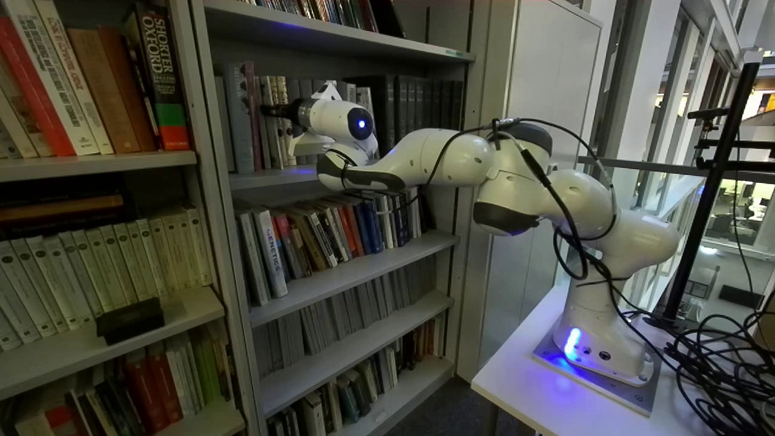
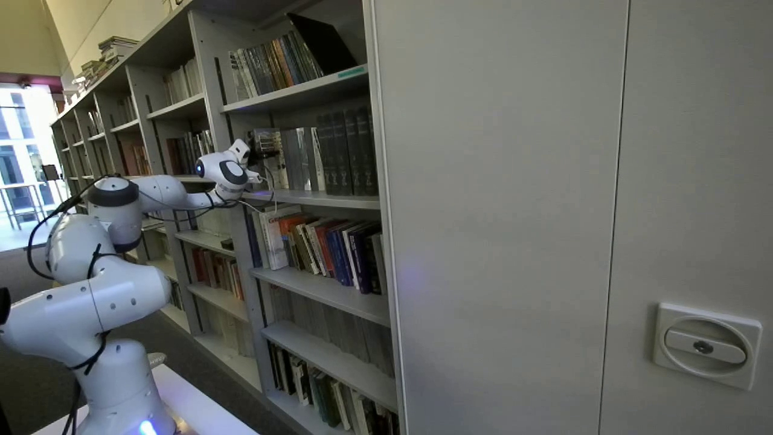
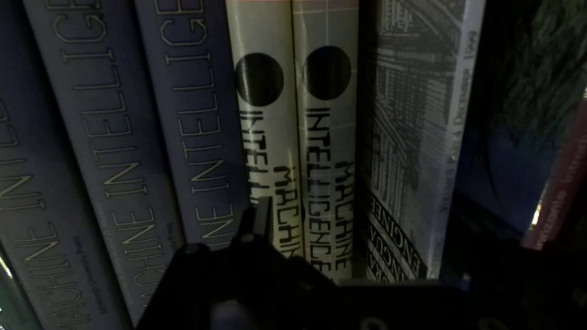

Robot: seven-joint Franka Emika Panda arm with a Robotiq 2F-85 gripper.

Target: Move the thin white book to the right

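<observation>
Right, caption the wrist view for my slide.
Close-up: a dark, open gripper before two pale Machine Intelligence volumes, with a thin, pale-spined book marked December 1999 alongside.

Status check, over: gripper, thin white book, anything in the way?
Gripper open. Thin white book standing in wrist view, no grip visible. Black-dotted book beside it, may crowd the jaws.

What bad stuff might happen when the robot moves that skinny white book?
The gripper might catch too much: in the wrist view, one finger shows in front of a pale book with a black dot, so that one could get dragged along too.

The skinny white book might tip over, because its spine stands apart from the red book.
</observation>
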